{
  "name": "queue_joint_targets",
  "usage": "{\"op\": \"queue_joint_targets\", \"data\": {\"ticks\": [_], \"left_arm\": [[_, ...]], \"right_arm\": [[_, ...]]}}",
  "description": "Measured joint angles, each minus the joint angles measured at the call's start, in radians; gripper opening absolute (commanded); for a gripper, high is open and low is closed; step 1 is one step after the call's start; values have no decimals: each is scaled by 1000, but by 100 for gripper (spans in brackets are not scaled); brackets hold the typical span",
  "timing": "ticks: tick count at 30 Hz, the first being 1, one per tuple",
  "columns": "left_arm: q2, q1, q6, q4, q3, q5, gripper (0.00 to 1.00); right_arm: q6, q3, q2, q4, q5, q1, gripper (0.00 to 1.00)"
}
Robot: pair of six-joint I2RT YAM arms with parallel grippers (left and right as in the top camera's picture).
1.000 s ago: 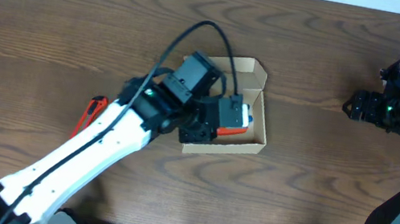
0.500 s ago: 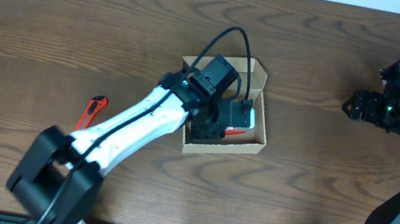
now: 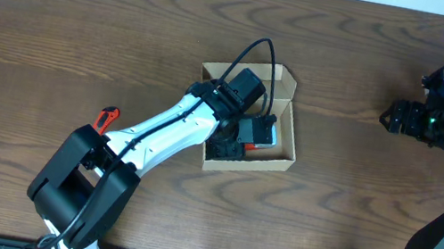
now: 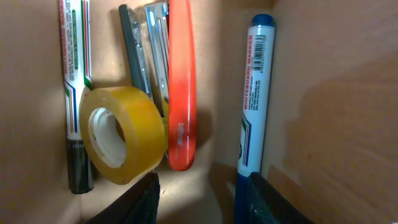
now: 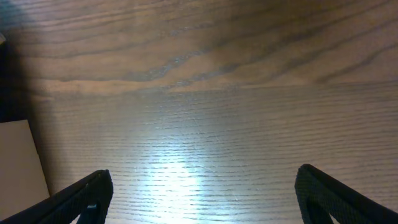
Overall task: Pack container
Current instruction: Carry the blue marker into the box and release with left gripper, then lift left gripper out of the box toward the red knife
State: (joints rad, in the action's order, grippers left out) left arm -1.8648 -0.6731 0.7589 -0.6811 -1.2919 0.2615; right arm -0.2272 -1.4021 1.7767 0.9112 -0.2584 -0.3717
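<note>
Where the container [image 3: 248,164] lies: on the wooden table [image 3: 59,16], its flap lid [image 3: 282,78] folded open at the far side.
Left gripper [image 3: 242,137]: lowered inside the container; in the wrist view its fingers [image 4: 134,202] are spread and clamp nothing.
Right gripper [image 3: 393,117]: well apart from the container, off to its right; fingers [image 5: 81,199] wide, only bare wood between them.
Inside the container: a blue whiteboard marker [image 4: 255,93] along one wall, an orange-handled item [image 4: 180,93] next to it, a yellow tape roll [image 4: 121,143], and a black marker [image 4: 76,56] by the opposite wall.
Outside the container: an orange tool [image 3: 102,120], well apart to its left.
Handling, as a judgement: thin cardboard, light, likely to flex or crush under a hard pinch and to slide on the smooth wood; the loose contents would shift if it tilts.
Where to hold: the top edge of a side wall, pinched lightly; for closing, the flap's free edge, with the other gripper bracing a wall.
</note>
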Motion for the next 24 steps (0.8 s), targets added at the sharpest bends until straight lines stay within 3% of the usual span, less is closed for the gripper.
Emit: {"op": "queue_joint_targets", "data": {"ticks": [7, 12, 14, 16, 17, 20, 24], "left_arm": [[15, 0, -27, -44, -43, -17, 47], [124, 0, -76, -118, -156, -126, 49], [185, 3, -126, -146, -204, -202, 72], [245, 16, -195, -188, -249, -286, 76], [274, 32, -241, -210, -266, -331, 78], [335, 130, -390, -310, -283, -431, 72], [348, 360, -551, -481, -275, -449, 70]], "right_arm": [[0, 0, 0, 0, -4, 0, 87], [0, 0, 0, 0, -11, 0, 87], [0, 0, 0, 0, -14, 0, 87], [0, 0, 0, 0, -15, 0, 87], [0, 0, 0, 0, -16, 0, 87], [0, 0, 0, 0, -20, 0, 87], [0, 0, 0, -1, -23, 0, 86]]}}
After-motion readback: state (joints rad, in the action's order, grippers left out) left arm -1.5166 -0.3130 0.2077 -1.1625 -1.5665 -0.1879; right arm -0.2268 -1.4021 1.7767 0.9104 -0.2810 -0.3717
